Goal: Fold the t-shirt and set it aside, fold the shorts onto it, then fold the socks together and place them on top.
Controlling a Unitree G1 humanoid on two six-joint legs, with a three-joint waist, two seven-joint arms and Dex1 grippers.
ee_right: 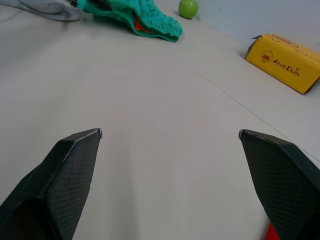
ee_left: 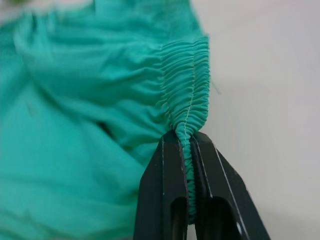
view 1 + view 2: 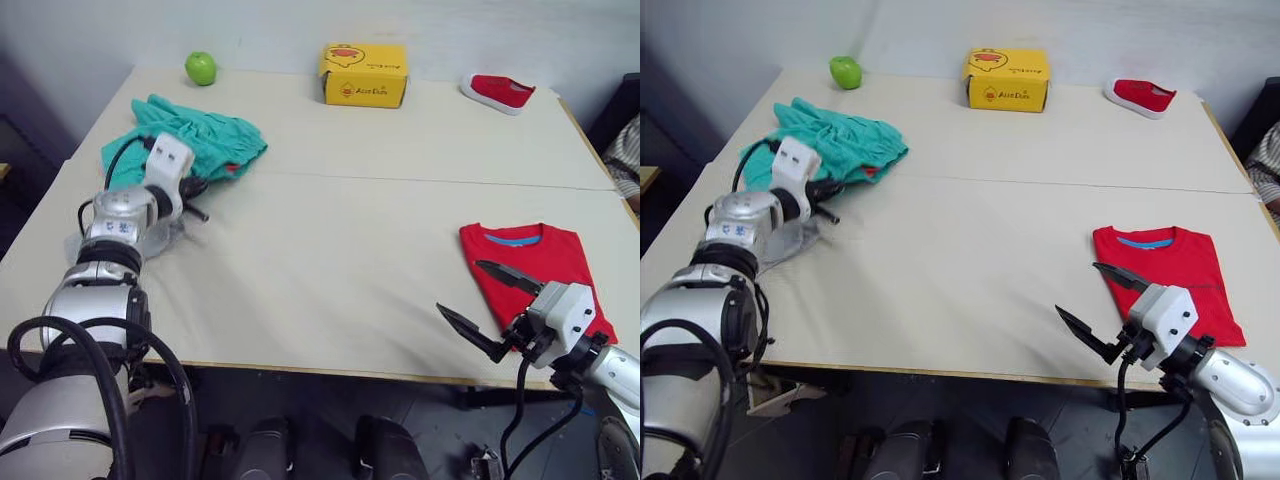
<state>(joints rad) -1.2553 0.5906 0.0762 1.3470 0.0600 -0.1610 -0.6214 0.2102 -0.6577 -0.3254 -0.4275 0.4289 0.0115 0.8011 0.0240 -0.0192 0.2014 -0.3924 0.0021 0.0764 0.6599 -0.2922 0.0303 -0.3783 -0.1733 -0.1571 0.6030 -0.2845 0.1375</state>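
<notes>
Jaws of the left gripper (image 2: 186,165) are pressed together on the gathered waistband of the shorts (image 3: 205,142), which lie crumpled at the upper left of the frame on the counter (image 3: 340,250), while the right gripper (image 3: 490,305) hangs at the lower right with its jaws spread wide and holding nothing. Just beside it, at the right edge, the t-shirt (image 3: 545,270) lies folded flat and set aside, so the first step looks done and the shorts step is in hand. Next, I judge, the left arm must draw the shorts out flat for folding, then carry them across to the shirt; the right gripper will likely need to take a second hold. Grey fabric under the left arm (image 1: 47,7) may be the socks, though I cannot tell. A shut yellow box (image 3: 364,74) stands at the top centre, contents unseen, between an apple (image 3: 201,68) and a red shoe (image 3: 498,92).
</notes>
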